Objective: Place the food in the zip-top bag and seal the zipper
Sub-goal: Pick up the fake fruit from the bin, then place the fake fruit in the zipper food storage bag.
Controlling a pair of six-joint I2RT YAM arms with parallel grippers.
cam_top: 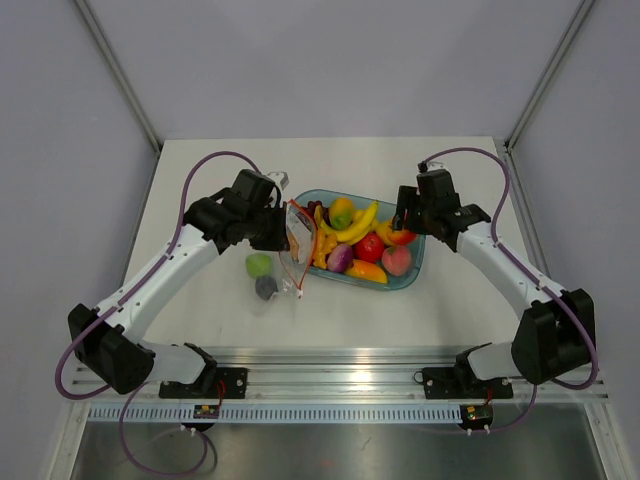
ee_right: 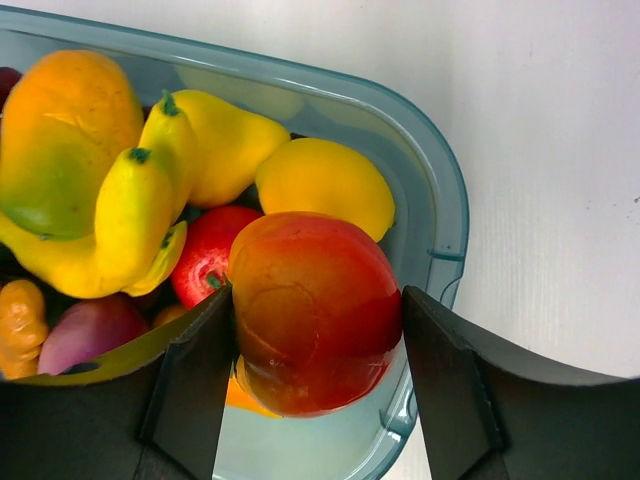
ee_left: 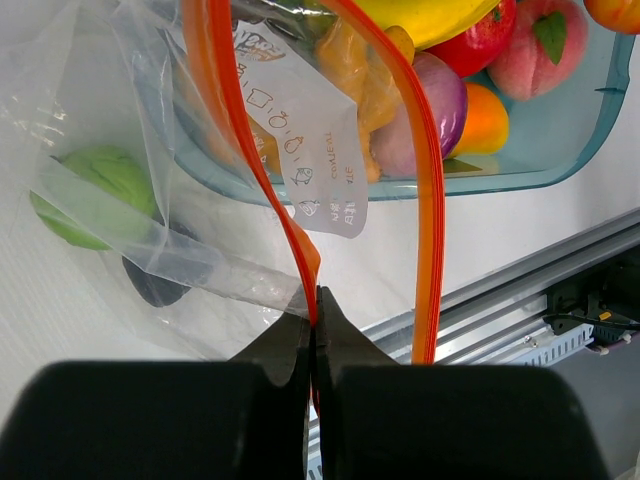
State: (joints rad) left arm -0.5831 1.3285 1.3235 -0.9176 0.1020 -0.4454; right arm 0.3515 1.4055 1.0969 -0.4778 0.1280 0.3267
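A: What is gripped by the left pincer (ee_left: 315,330)?
B: The thin orange-red zipper strip (ee_left: 430,250) of the clear floppy plastic bag (ee_left: 300,140) is pinched between closed jaws, beside the blue-tinted clear tray (ee_left: 560,150).
A: And the right pincer (ee_right: 318,330)?
B: A glossy red-orange round toy fruit (ee_right: 315,290) is clamped over that tray, where the other toy fruits (ee_right: 130,210) are heaped.

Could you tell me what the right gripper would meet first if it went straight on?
The right gripper has a glossy red-and-yellow round toy fruit between its fingers; pushing on, that would likely press into the orange toy piece beneath, in the blue-tinted clear tray.
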